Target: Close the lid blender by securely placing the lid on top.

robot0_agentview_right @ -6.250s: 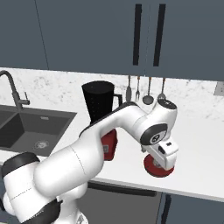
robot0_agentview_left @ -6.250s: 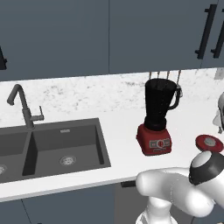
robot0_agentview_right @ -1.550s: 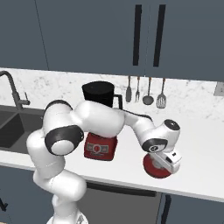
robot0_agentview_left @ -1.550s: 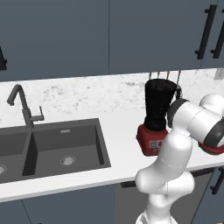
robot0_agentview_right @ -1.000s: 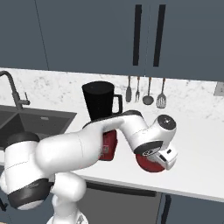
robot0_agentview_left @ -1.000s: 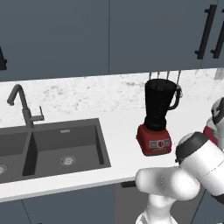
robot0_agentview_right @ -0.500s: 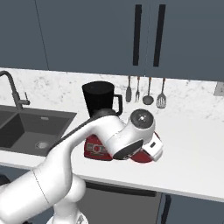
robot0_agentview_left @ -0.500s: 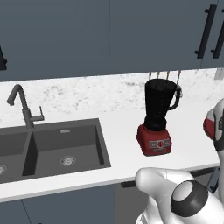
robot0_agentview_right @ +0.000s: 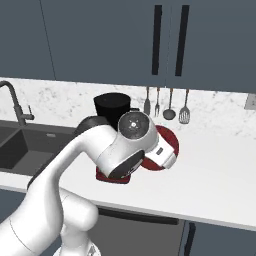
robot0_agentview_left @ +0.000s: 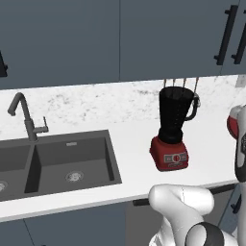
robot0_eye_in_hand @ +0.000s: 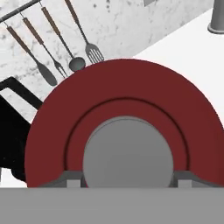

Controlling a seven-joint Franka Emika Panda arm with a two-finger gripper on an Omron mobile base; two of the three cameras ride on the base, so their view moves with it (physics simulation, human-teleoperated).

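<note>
The lid [robot0_eye_in_hand: 127, 100], a round red cap with a light grey centre knob [robot0_eye_in_hand: 127, 155], is close up in the hand view. My gripper [robot0_eye_in_hand: 127, 183] is shut on that knob, with a fingertip [robot0_eye_in_hand: 72, 179] on each side. The lid [robot0_agentview_right: 169, 142] hangs tilted above the counter, partly behind my hand, just right of the blender [robot0_agentview_right: 112, 106]. The left base view shows the lid [robot0_agentview_left: 232, 126] at the right edge. There the blender [robot0_agentview_left: 175, 120], a dark jar with a side handle on a red square base [robot0_agentview_left: 169, 154], stands with its top uncovered.
Utensils [robot0_agentview_right: 169, 106] hang on a wall rail behind the blender. A double sink [robot0_agentview_left: 57, 161] with a faucet [robot0_agentview_left: 24, 115] lies to the left. Dark upper cabinets [robot0_agentview_left: 120, 38] hang over the counter. A grey cylinder [robot0_eye_in_hand: 216, 17] stands on the counter [robot0_agentview_right: 215, 185] to the right.
The arm has swung and folded in front of the right base camera. The lid has risen off the counter in the gripper and moved slightly toward the blender.
</note>
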